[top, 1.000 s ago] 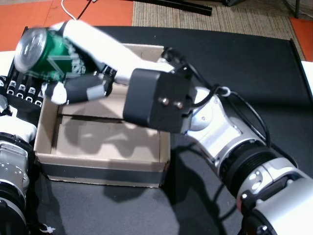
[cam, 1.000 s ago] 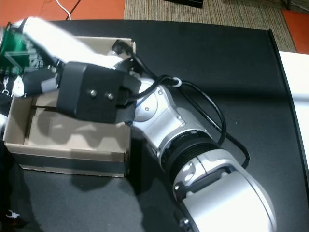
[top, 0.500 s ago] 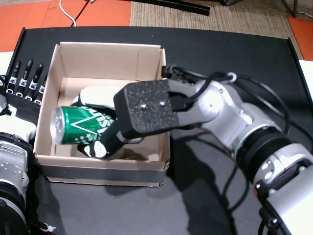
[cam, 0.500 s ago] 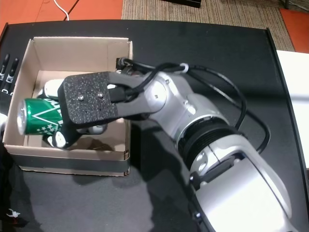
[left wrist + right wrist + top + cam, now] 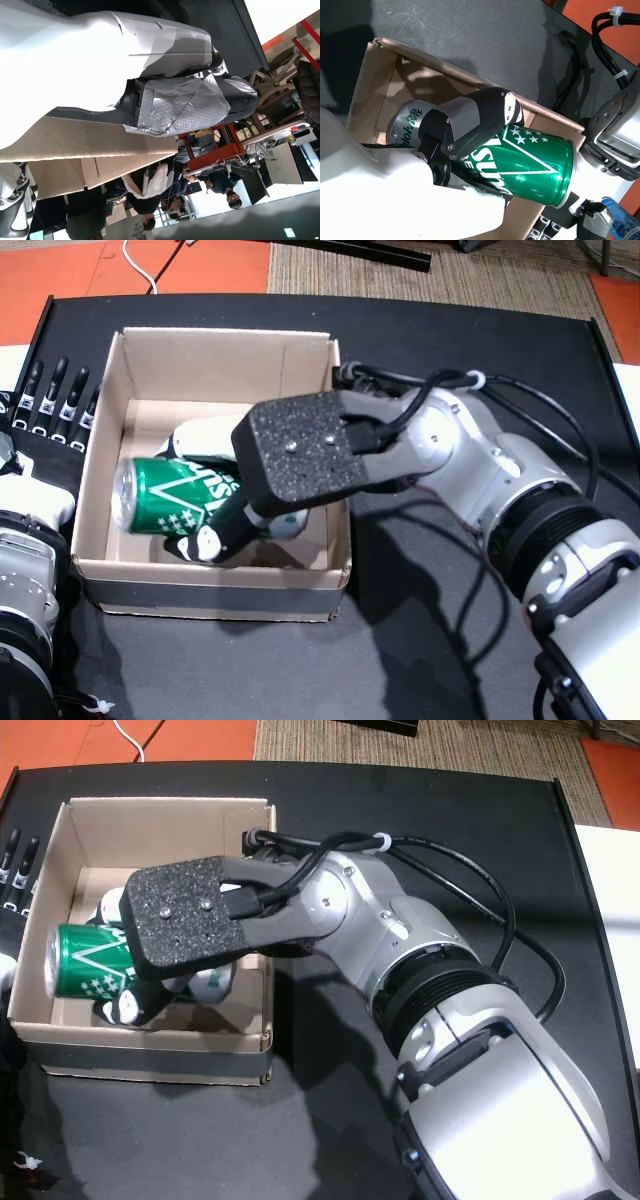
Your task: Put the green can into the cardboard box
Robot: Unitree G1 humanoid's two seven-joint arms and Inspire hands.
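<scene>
The right hand (image 5: 225, 525) reaches down inside the cardboard box (image 5: 215, 345) in a head view, its fingers wrapped around the green can (image 5: 165, 498), which lies on its side within the box walls, silver end toward the left wall. The left hand (image 5: 50, 400) rests on the black table (image 5: 480, 350) just outside that wall, fingers straight and apart, holding nothing.

Another head view shows the same: the can (image 5: 85, 963) sits below the box rim (image 5: 160, 803), the right hand (image 5: 150, 1000) clasped on it.

The left wrist view shows only the left hand, the box's wall and the room, not the right hand's grasp.

In the right wrist view a dark thumb (image 5: 470, 117) presses across the can (image 5: 530, 167), so it is not yet released. I judge the task nearly done: what remains is letting go and pulling the hand out
</scene>
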